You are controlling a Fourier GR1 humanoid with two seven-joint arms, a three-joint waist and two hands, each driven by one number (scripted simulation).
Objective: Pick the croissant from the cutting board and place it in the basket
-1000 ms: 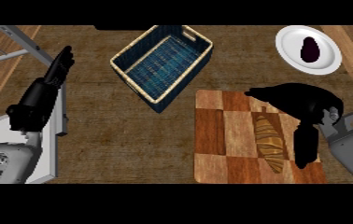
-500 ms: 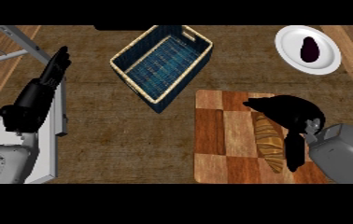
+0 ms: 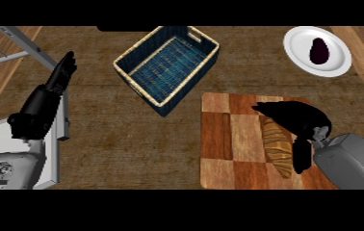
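Over the last second the right hand (image 3: 295, 117) slid down onto the croissant (image 3: 279, 148) and now sits on its top end, fingers not yet closed round it, so no grab and no lift yet. Croissant's golden-brown, ridged, lying lengthwise on the board (image 3: 227, 143), still well apart from the basket (image 3: 165, 69). Left hand (image 3: 62, 73) rests at the left edge, fingers straight.
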